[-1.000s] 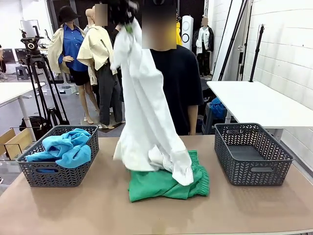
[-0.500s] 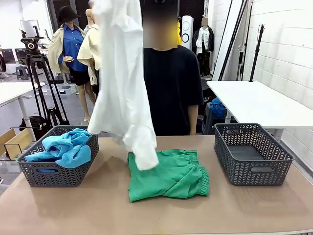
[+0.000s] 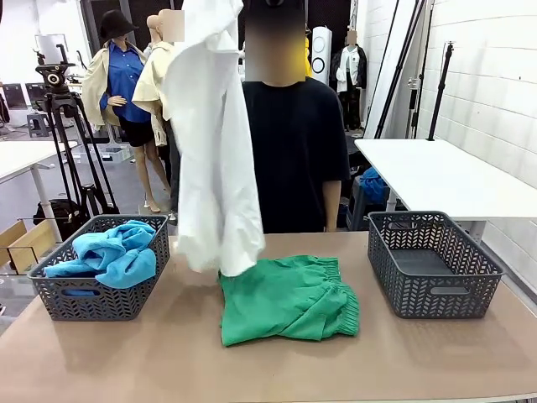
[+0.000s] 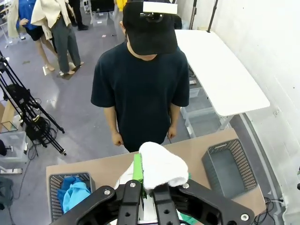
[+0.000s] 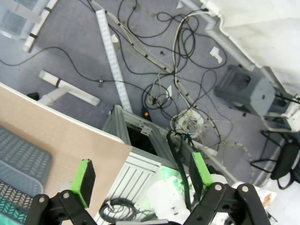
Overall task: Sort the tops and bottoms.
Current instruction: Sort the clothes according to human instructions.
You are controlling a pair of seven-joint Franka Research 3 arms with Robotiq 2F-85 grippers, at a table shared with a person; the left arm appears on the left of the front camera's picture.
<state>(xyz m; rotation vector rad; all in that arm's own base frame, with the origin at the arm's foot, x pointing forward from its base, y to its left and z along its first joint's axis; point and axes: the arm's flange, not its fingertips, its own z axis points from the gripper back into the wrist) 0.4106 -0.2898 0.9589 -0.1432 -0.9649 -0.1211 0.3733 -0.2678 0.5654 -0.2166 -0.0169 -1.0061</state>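
Left gripper point(image 4: 149, 183): jaws clamped on bunched white shirt point(image 3: 214, 143), bunch partly hides pads. Right gripper point(image 5: 142, 176): jaws apart, empty, over floor cables point(image 5: 188, 124) past desk point(image 3: 151, 361) corner. Shorts point(image 3: 289, 300) flat mid-desk, far-left corner hidden behind shirt hem; touching or not, can't tell. Blue shirts point(image 3: 113, 252) in left basket point(image 3: 50, 294); right basket point(image 3: 432, 290) on shorts' other side. Shirt hangs, top cut off by frame, covers part of person point(image 3: 298, 151) behind desk.

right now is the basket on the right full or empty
Empty: the right basket has its bare grey floor in plain sight in the front view, nothing on it; the blue shirts lie in the left basket.
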